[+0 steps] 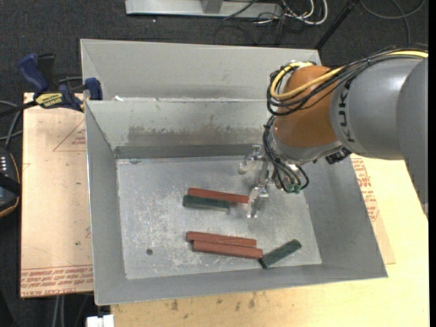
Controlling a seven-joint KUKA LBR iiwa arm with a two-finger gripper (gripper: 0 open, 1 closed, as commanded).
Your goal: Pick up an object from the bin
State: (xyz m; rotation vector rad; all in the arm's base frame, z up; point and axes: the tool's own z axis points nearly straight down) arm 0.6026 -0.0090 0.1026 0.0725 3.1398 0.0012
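Observation:
My gripper (253,181) hangs low over the bin's middle right, and its two metal fingers stand apart, so it is open. The lower finger (256,203) is right at the right end of a red-brown stick with a separate dark green stick along its front left, which lies flat across the bin's middle. Whether that finger touches the stick I cannot tell. Nothing sits between the fingers. Nearer the front lies a longer pair of red-brown sticks (223,244) with a dark green piece (281,252) at the right end.
The bin's sloped walls rise close behind and to the right of the gripper. The arm's orange cover and yellow cables hang over the bin's right side. Bare floor lies to the left of both stick pieces.

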